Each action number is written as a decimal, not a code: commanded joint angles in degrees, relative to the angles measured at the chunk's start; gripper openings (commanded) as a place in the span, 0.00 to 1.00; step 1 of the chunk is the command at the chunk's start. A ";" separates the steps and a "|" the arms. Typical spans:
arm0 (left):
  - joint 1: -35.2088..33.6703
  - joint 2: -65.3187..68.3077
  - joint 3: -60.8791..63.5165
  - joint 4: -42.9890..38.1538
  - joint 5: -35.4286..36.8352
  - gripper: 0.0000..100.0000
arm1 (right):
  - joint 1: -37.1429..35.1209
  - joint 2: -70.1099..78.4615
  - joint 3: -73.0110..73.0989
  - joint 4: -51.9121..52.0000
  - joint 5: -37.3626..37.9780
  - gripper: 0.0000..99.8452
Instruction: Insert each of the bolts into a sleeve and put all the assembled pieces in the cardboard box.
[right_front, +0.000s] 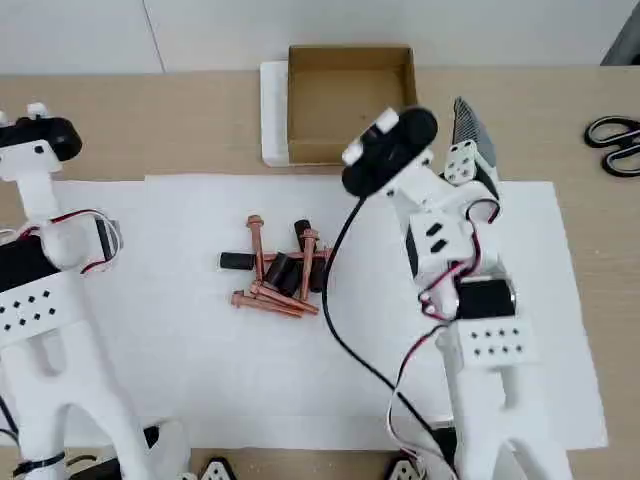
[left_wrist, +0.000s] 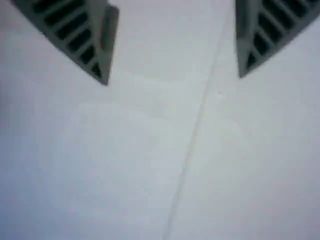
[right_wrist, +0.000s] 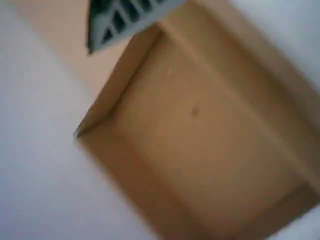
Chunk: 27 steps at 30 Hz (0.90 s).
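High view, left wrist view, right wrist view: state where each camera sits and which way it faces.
High view: fixed above the table, looking down on the white sheet, bolts, sleeves and cardboard box; the left arm and right arm show.
Left wrist view: on the left arm's wrist, facing a plain white surface; its open end effector shows.
Right wrist view: on the right arm's wrist, facing into the box; part of its end effector shows.
Shared: high and right wrist views both show the box.

Copper bolts (right_front: 256, 245) and black sleeves (right_front: 237, 261) lie jumbled on the white sheet (right_front: 150, 330), apart from the cardboard box (right_front: 340, 110).
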 joint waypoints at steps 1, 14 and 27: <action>0.00 -0.35 0.66 0.26 0.18 0.16 | -0.13 6.02 -9.67 11.65 -6.77 0.23; -0.09 -0.35 1.89 0.53 0.18 0.16 | -19.74 29.14 -38.95 60.26 -17.49 0.23; 0.00 -0.35 1.89 0.53 0.26 0.16 | -26.59 42.68 -43.78 47.87 -30.24 0.23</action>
